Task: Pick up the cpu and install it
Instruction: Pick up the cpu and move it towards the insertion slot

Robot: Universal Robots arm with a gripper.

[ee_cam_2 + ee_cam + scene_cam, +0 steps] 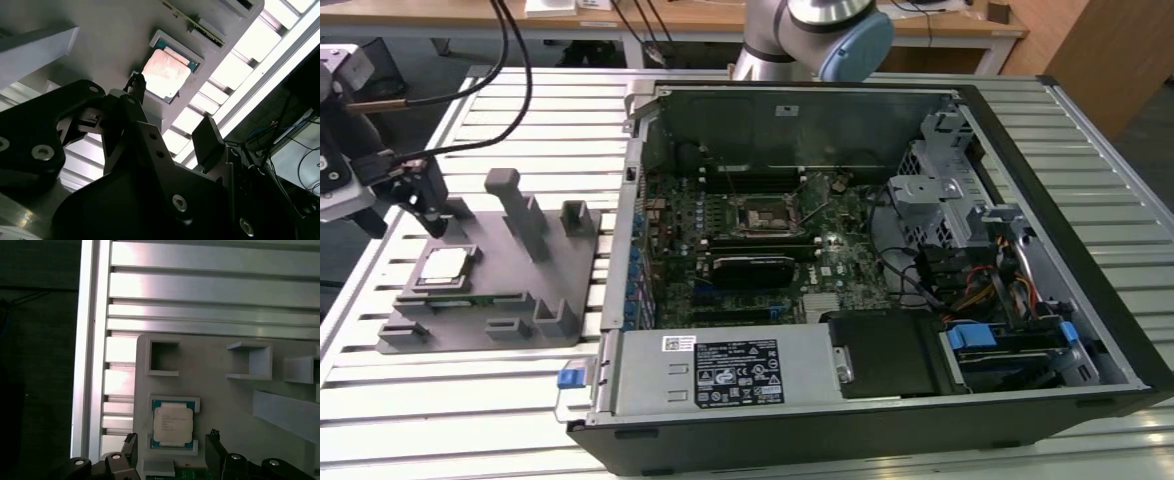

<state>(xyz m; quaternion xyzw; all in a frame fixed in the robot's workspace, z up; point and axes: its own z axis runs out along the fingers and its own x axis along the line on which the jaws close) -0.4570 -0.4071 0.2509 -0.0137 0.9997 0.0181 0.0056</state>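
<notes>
The cpu [444,266], a small square chip with a pale metal top, lies flat in a framed pocket of the grey plastic fixture [520,285], on the exterior view's left. My gripper [403,220] hangs a little above and behind it, open, with nothing between its fingers. In the first wrist view the cpu [172,423] sits between the two dark fingertips [131,445], which stand apart on either side. In the second wrist view the cpu [166,72] lies just past one fingertip [136,86]. The motherboard socket [761,213] sits in the open computer case.
The open computer case [1067,250] stands on the slatted metal table [440,400], to the exterior view's right of the fixture. Upright grey posts [520,210] rise from the fixture beside the cpu. The table edge [87,365] runs close by.
</notes>
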